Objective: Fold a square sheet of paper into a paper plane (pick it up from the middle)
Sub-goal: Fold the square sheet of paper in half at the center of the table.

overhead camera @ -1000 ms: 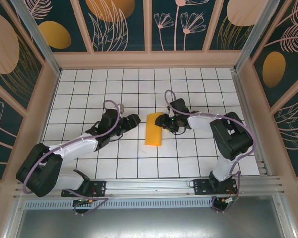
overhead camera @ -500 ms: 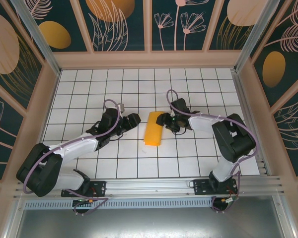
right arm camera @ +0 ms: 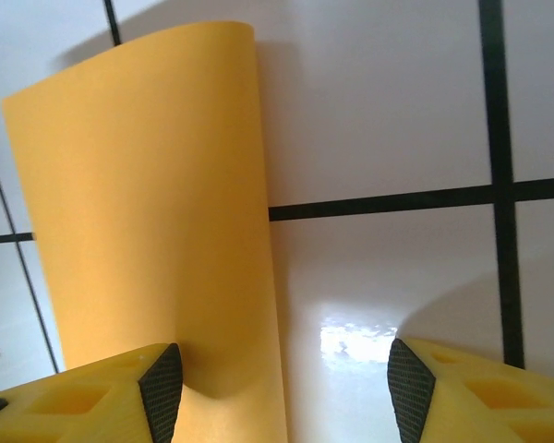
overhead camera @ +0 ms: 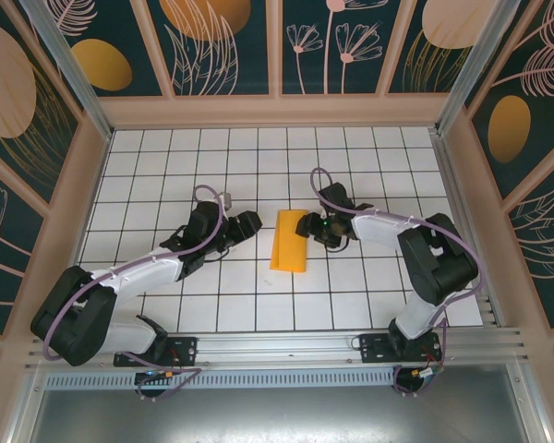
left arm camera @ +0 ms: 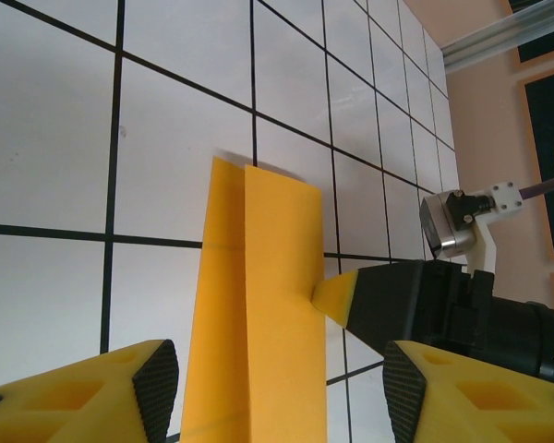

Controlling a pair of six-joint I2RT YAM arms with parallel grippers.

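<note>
The square sheet of paper lies on the grid table folded lengthwise into a narrow orange-yellow rectangle with blunt ends, no pointed plane shape. In the left wrist view its two layers are slightly offset. My right gripper is open at the paper's right edge. One yellow fingertip touches that edge, and in the right wrist view the finger dents the paper. My left gripper is open just left of the paper, its fingers well above the table without touching it.
The white grid table is walled by wooden panels with dark leafy wallpaper. An aluminium rail runs along the near edge by both arm bases. Open tiles lie behind and in front of the paper.
The paper's bulging upper layer has flattened into a sharper-cornered strip. The right gripper has shifted slightly to the right. The left arm has stayed still.
</note>
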